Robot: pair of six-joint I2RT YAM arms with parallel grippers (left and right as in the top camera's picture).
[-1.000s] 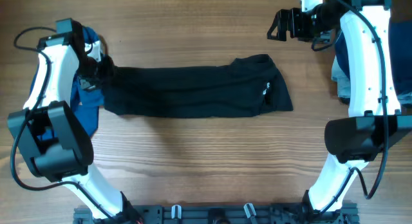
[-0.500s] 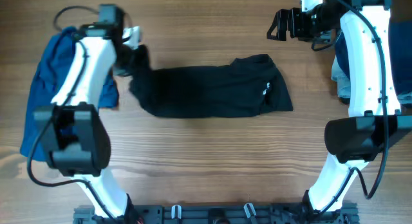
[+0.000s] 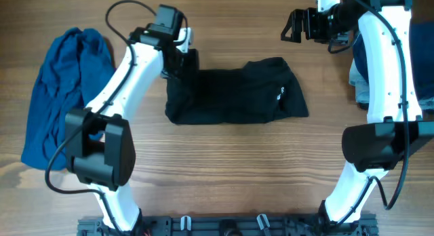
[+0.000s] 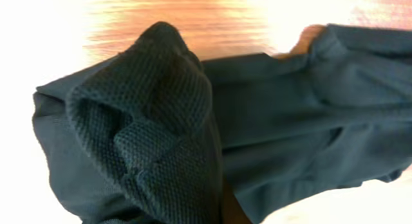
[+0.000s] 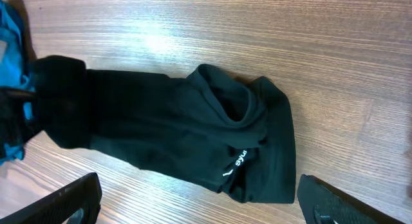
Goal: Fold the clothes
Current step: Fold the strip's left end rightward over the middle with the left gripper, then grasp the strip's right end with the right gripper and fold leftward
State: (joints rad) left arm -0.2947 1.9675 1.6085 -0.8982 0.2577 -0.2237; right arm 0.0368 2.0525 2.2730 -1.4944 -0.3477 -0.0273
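Black T-shirt [image 3: 237, 93]: centre of table [image 3: 217, 168], logo end at 3 o'clock.
Left gripper [image 3: 184, 61]: clenched on its 9 o'clock end (fabric bunched).
Right gripper [image 3: 293, 26]: released, at 1 o'clock.
Fold: carry toward 3, lay edges flush.

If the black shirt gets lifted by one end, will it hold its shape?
Probably not: the black T-shirt lies creased and bunches up in the left pincer, so it should drape limply. Its open mesh weave suggests it is light.
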